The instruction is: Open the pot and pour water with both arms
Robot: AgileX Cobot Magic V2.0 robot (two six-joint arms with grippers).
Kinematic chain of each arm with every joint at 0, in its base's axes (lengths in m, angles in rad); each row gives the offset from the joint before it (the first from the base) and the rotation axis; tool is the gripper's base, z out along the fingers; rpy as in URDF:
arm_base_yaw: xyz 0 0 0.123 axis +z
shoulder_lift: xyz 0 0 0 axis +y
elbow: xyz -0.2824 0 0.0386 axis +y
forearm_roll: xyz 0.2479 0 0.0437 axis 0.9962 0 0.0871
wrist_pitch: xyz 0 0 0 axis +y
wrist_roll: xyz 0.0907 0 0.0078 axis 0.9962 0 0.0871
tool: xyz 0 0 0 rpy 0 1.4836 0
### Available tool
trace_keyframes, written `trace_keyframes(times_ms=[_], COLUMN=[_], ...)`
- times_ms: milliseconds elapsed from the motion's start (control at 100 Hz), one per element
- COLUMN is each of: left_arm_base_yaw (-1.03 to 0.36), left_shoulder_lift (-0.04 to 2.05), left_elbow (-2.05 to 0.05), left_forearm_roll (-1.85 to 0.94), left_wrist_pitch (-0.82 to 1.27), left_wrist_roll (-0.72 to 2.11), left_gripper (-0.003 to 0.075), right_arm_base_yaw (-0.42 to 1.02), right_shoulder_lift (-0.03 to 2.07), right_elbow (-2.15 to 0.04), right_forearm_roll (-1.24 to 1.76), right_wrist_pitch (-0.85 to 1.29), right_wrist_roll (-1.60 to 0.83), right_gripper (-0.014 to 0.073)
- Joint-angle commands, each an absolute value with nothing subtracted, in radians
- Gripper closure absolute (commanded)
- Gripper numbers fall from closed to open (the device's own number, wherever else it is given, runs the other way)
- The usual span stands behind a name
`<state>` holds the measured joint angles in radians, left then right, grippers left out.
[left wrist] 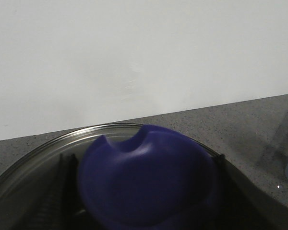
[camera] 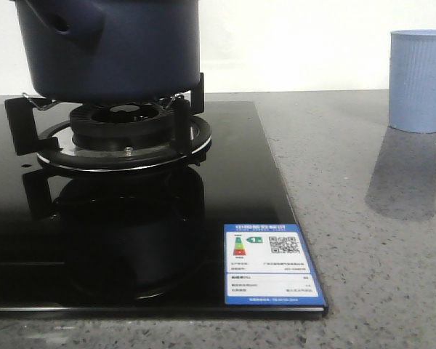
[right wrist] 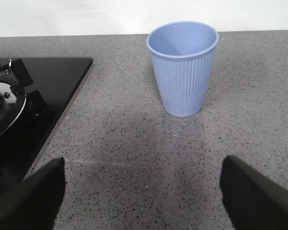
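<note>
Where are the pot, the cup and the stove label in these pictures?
pot (camera: 123,54), front view, on its dark blue side wall.
cup (right wrist: 183,79), right wrist view, on its ribbed outer wall.
label (camera: 271,265), front view, on the middle of the sticker.

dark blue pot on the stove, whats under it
The large dark navy-blue round pot stands on the black pan support over the round gas burner, set in a glossy black glass hob. The pot's underside is hidden; no flame is visible.

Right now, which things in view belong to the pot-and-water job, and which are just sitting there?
In play:
pot on the burner
glass lid with blue knob
light blue cup
right gripper, open

Bystanders:
energy label
black cooktop
</note>
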<state>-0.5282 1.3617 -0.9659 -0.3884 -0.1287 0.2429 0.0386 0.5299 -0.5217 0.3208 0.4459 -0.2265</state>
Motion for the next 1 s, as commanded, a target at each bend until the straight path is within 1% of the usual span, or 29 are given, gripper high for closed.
trace_keyframes(times_ms=[0, 80, 130, 350, 570, 810, 990], left_arm_base_yaw=[-0.532, -0.532, -0.532, -0.532, -0.532, -0.53, -0.496], left_shoulder_lift=[1.34, 1.34, 1.337, 1.301, 1.24, 1.177, 1.134], left_elbow=[-0.996, -0.996, -0.996, -0.996, -0.996, -0.996, -0.996], left_forearm_roll=[-0.394, -0.394, -0.394, -0.394, -0.394, -0.394, -0.394], left_wrist_pitch=[-0.206, -0.213, -0.214, -0.22, -0.24, -0.26, -0.272], left_wrist_roll=[0.237, 0.237, 0.237, 0.237, 0.237, 0.237, 0.237], left_gripper=[0.0299, 0.0345, 0.0356, 0.0356, 0.0356, 0.0351, 0.0351], right_arm_base_yaw=[0.034, 0.034, 0.034, 0.034, 0.034, 0.034, 0.034], right_shoulder_lift=[0.541, 0.541, 0.541, 0.545, 0.593, 0.654, 0.736], right_elbow=[-0.557, -0.557, -0.557, -0.557, -0.557, -0.557, -0.556], right_forearm_roll=[0.325, 0.325, 0.325, 0.325, 0.325, 0.325, 0.325], right_wrist_pitch=[0.38, 0.38, 0.38, 0.38, 0.352, 0.271, 0.177], right_wrist_roll=[-0.238, -0.238, -0.238, -0.238, -0.238, -0.238, -0.238], right_gripper=[0.0025, 0.0025, 0.0025, 0.0025, 0.0025, 0.0025, 0.0025])
